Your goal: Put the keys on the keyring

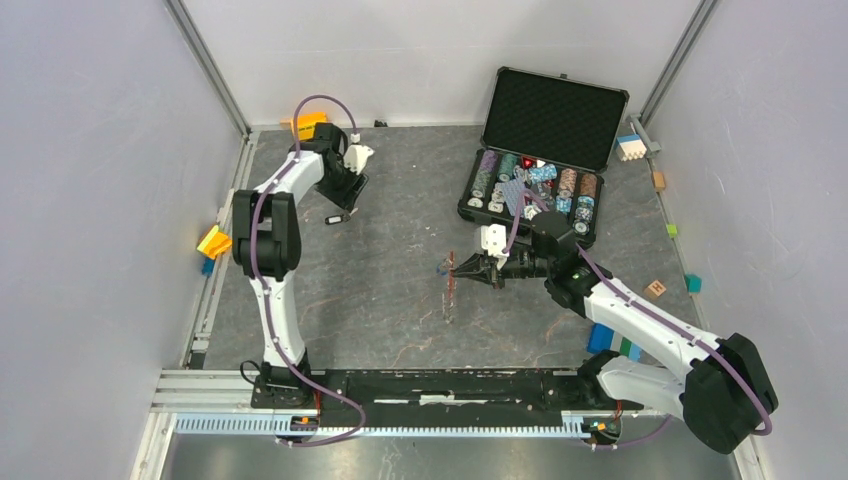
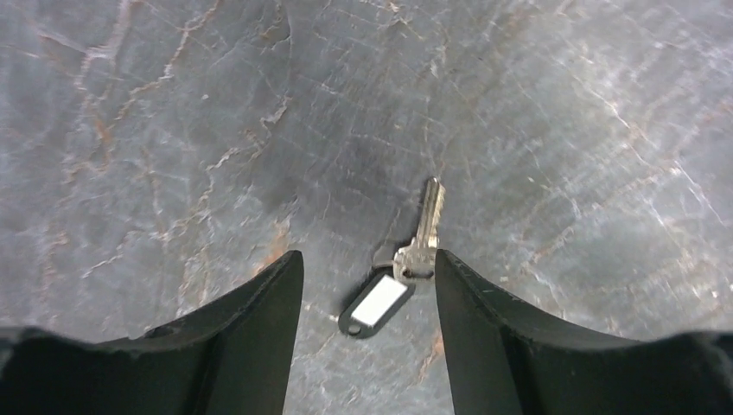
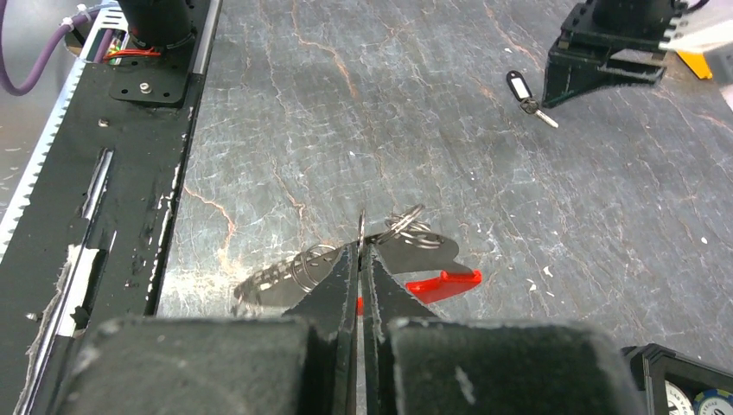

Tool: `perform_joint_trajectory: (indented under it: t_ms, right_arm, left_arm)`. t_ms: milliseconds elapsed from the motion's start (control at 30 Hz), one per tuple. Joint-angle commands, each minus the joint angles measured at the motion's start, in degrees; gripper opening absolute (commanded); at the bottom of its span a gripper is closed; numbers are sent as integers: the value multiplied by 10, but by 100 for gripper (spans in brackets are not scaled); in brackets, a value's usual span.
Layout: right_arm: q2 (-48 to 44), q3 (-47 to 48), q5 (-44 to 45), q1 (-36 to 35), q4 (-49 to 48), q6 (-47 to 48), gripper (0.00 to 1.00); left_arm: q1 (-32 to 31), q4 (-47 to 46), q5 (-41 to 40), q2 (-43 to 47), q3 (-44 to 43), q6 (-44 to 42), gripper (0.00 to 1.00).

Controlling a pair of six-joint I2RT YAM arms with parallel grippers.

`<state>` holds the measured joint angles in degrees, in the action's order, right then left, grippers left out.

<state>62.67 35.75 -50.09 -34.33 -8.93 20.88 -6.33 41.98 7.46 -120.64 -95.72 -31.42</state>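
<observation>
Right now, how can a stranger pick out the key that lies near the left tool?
On the grey marbled table, look at the far left part, by the open left tool. A small silver key lies flat there, joined to a dark tag with a white label. It lies alone, far from the red-fobbed keyring in the right tool.

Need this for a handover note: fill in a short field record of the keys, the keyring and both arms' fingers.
loose key: small silver metal key with a white tag, flat on the grey marbled table, untouched
left gripper: fingers open, over that key
keyring: thin silver metal ring with a red oval fob, silver key-like pieces already on it
right gripper: fingers shut on the ring
step left: tagged key not yet on the ring
</observation>
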Motion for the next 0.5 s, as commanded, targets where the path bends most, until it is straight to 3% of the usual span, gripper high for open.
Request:
perform_joint_trajectory:
  t_ms: [0, 467]
  right_arm:
    - [-9, 6, -18, 3, -13, 5, 0]
    - [-15, 5, -22, 5, -12, 4, 0]
  left_arm:
    - [1, 33, -18, -42, -52, 73, 64]
    - [1, 52, -1, -38, -26, 95, 52]
